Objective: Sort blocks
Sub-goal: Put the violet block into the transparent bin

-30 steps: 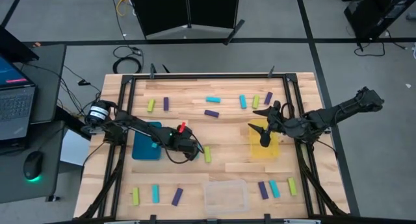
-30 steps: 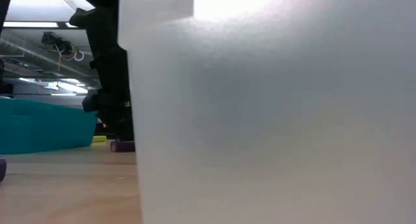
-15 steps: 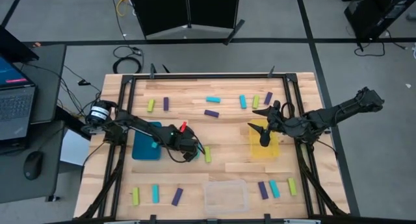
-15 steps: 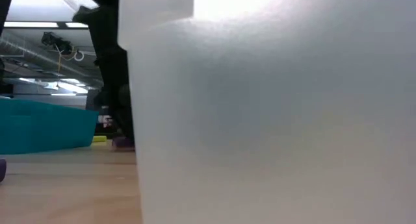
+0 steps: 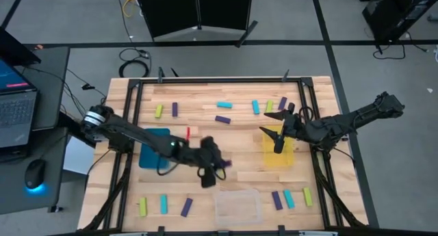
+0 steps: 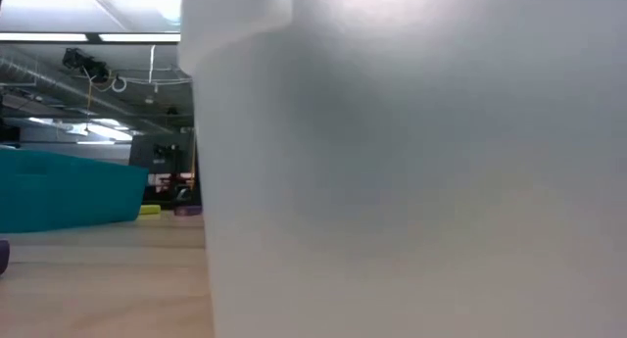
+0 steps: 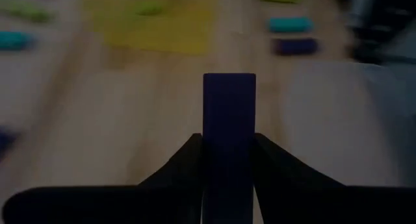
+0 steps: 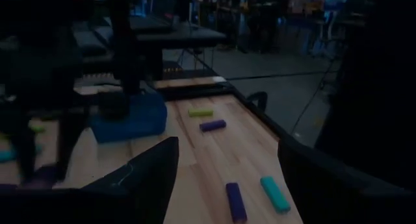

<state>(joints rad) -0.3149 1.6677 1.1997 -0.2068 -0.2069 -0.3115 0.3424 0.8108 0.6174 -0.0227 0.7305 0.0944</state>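
Observation:
My left gripper (image 5: 219, 163) is out over the middle of the table, between the teal bin (image 5: 152, 137) and the clear bin (image 5: 238, 206). It is shut on a purple block (image 7: 229, 113), which shows in the high view as a purple block (image 5: 225, 163). My right gripper (image 5: 278, 144) hangs open and empty over the yellow bin (image 5: 280, 157); its wrist view shows that right gripper (image 8: 227, 178) with spread fingers. Other cyan, purple and yellow-green blocks lie flat along the far side (image 5: 223, 118) and the near side (image 5: 186, 206). My left gripper pinches the purple block between its two fingers (image 7: 185, 165), one on each long side face (image 7: 211, 152). The block lies along the fingers, and its free end (image 7: 229, 84) sticks out past the fingertips. It looks lifted clear of the wood.
The clear bin's wall (image 6: 411, 181) fills most of the low view, with the teal bin (image 6: 69, 186) to its left. Blocks sit near the right near corner (image 5: 289, 198) and the left near corner (image 5: 164, 204). Bare wood lies between the bins.
My left gripper has swung from beside the teal bin toward the table's right and near edge, closer to the clear bin, fast enough to blur its wrist view. The purple block now shows at its tip. The left arm has left the low view.

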